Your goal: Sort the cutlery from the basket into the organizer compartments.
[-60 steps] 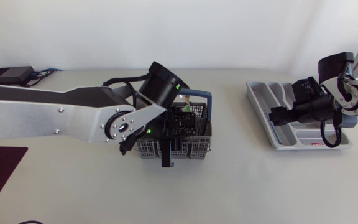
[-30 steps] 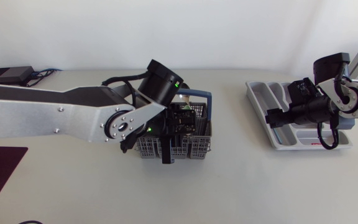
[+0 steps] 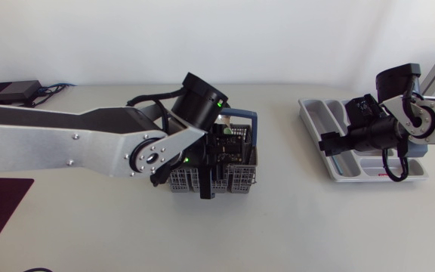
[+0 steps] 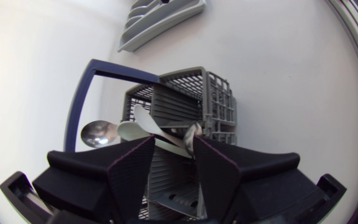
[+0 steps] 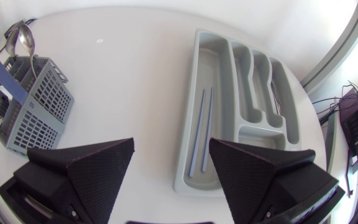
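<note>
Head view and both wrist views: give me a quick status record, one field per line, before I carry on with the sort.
basket: grey grid, blue handle; spoons stand in it
left gripper: open, fingers down at the basket's cutlery, gripping nothing that shows
right gripper: open, empty, over the organizer's edge on the basket side
organizer: grey tray; two thin sticks lie in its long compartment
other compartments: contents too unclear to list
</note>
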